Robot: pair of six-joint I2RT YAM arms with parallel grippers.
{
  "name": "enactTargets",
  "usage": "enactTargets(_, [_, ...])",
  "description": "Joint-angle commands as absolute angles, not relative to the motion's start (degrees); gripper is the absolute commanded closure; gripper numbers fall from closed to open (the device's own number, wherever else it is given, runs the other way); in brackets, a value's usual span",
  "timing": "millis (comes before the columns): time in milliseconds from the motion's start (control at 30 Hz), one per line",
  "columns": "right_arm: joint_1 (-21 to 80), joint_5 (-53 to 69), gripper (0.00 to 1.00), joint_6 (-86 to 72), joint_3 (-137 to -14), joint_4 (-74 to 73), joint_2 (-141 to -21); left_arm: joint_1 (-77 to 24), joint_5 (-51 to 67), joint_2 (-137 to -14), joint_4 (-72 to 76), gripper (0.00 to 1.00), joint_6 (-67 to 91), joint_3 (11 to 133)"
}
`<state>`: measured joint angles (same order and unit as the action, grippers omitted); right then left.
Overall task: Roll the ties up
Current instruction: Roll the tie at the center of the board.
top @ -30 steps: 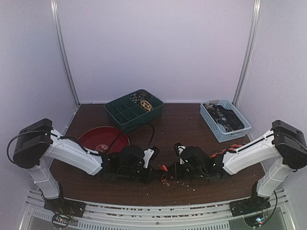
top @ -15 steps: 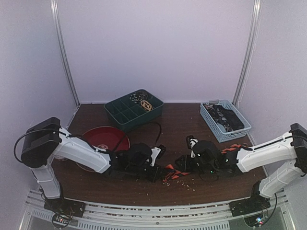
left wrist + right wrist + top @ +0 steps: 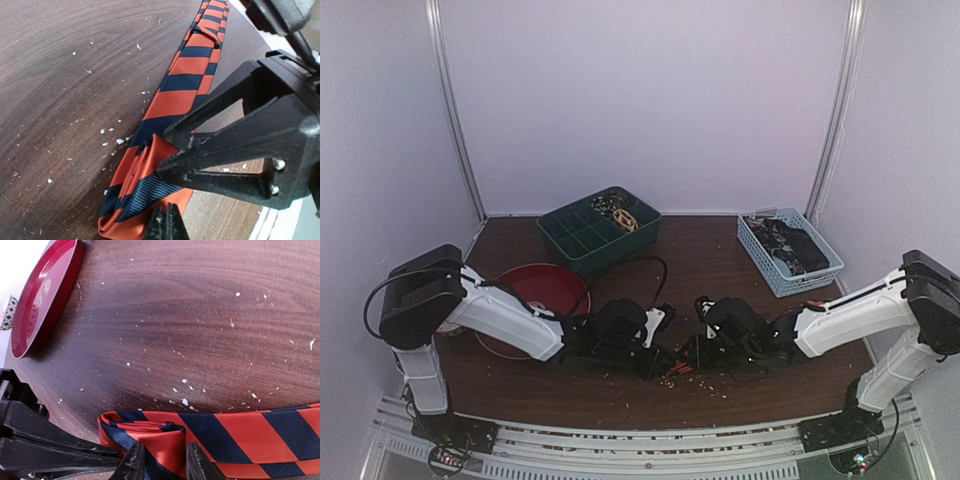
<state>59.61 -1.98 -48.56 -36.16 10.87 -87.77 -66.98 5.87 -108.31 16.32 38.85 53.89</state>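
An orange-red and navy striped tie (image 3: 175, 95) lies on the brown table, its near end folded over into the start of a roll (image 3: 150, 432). From above, only a short orange piece (image 3: 678, 369) shows between the two wrists. My left gripper (image 3: 167, 210) is shut, pinching the corner of that folded end. My right gripper (image 3: 162, 460) faces it from the other side, open, with one finger (image 3: 132, 462) on each side of the fold. Both grippers lie low on the table, nearly tip to tip (image 3: 660, 362) (image 3: 692, 358).
A red bowl (image 3: 520, 272) sits behind the left arm. A green compartment tray (image 3: 552, 222) at the back holds small coils (image 3: 616, 208). A blue basket (image 3: 760, 262) with dark fabric stands back right. White crumbs dot the table. A black cable (image 3: 655, 265) arcs over the left wrist.
The right gripper's jaws have opened and it has moved back left up to the folded end. The left arm has reached farther right, carrying the tie's end with it.
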Motion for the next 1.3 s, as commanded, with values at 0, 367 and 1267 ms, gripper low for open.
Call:
enactTargets(0, [59.23, -0.61, 0.72, -48.19, -37.73, 8.97, -89.25, -67.15, 5.56, -107.31, 17.37, 1.0, 37.67, 52.77])
enactTargets(367, [59.3, 5.42, 0.82, -50.59, -39.4, 12.92, -93.81, -65.4, 1.17, -94.97, 14.89, 0.71, 36.57, 41.56])
enactTargets(1267, [62.69, 7.91, 0.79, -54.11, -43.63, 14.53, -97.55, -64.69, 3.86, -93.17, 20.92, 1.0, 41.41, 29.84])
